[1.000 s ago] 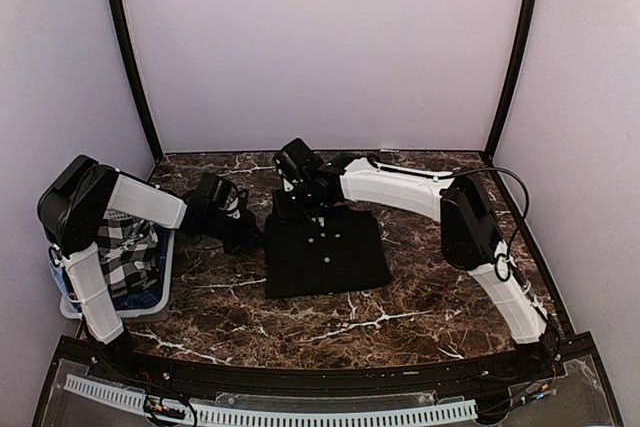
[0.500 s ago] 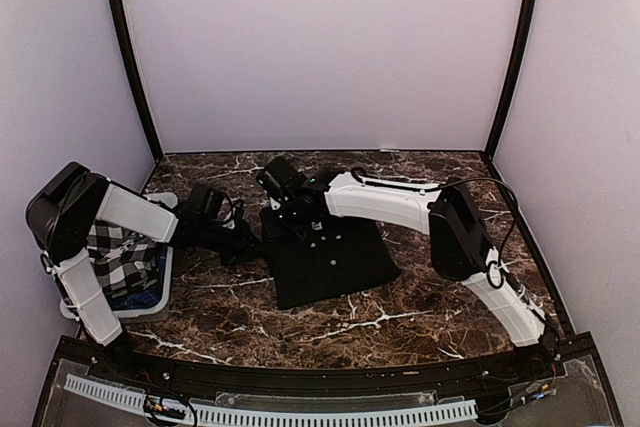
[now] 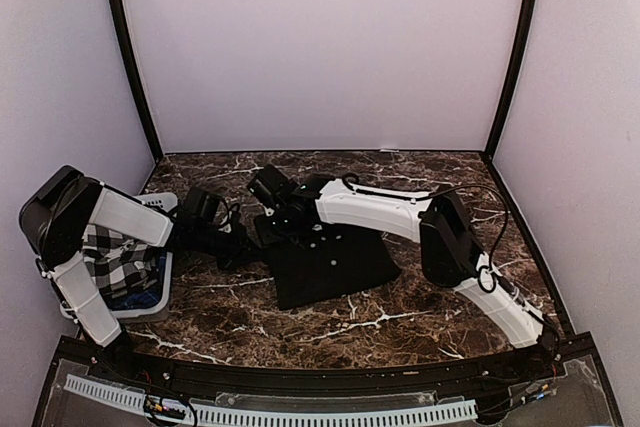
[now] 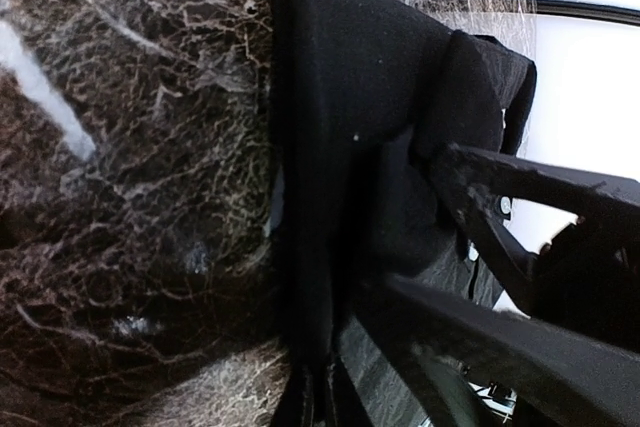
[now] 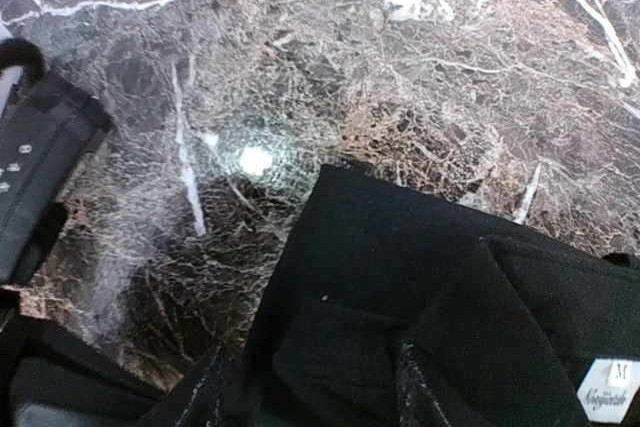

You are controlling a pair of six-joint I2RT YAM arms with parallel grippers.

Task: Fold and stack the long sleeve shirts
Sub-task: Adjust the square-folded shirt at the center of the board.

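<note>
A plain black long sleeve shirt point(image 3: 335, 265) lies folded and turned at an angle in the middle of the marble table. Small pale buttons show on it. My left gripper point(image 3: 238, 243) is shut on the shirt's left edge, which runs into its closed fingertips in the left wrist view point(image 4: 322, 397). My right gripper point(image 3: 283, 222) is at the shirt's far left corner, near the collar. In the right wrist view the black cloth point(image 5: 420, 267) fills the gap between its fingers point(image 5: 410, 382). A size label point(image 5: 610, 387) shows at the collar.
A white slatted basket point(image 3: 150, 295) stands at the left edge and holds a black-and-white checked cloth point(image 3: 120, 255) over something blue. The two grippers work close together; the right one shows in the left wrist view point(image 4: 520, 207). Purple walls enclose the table.
Both grippers have moved slightly toward the table's near edge with the shirt. Its far left corner has been dragged the same way, and the shirt has turned from square to slanted.
</note>
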